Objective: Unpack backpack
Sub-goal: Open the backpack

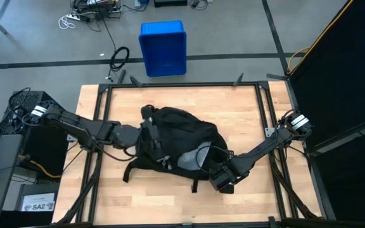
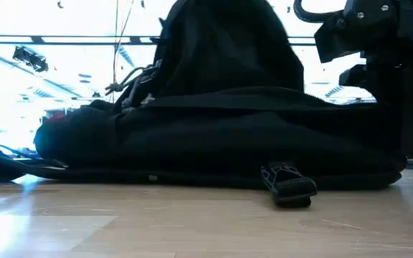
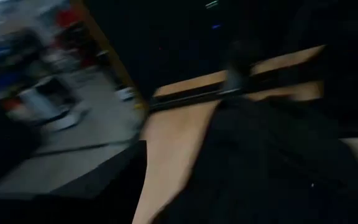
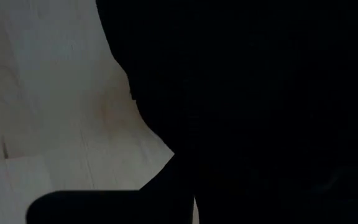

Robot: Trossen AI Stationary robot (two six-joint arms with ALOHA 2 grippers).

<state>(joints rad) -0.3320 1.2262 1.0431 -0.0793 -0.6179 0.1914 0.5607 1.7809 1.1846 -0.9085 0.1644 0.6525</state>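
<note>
The backpack lies slumped at the centre of the wooden bench in the high view, a loose strap trailing toward the lower left. The left gripper is at the bag's left side; whether it grasps fabric cannot be told. The right gripper sits at the bag's lower right corner, clenched, its fingers at the edge of the dark fabric. In the low view a plastic buckle rests on the bench in front of the bag. A blue bin stands on the floor beyond the bench, upper centre, with cables just left of it.
</note>
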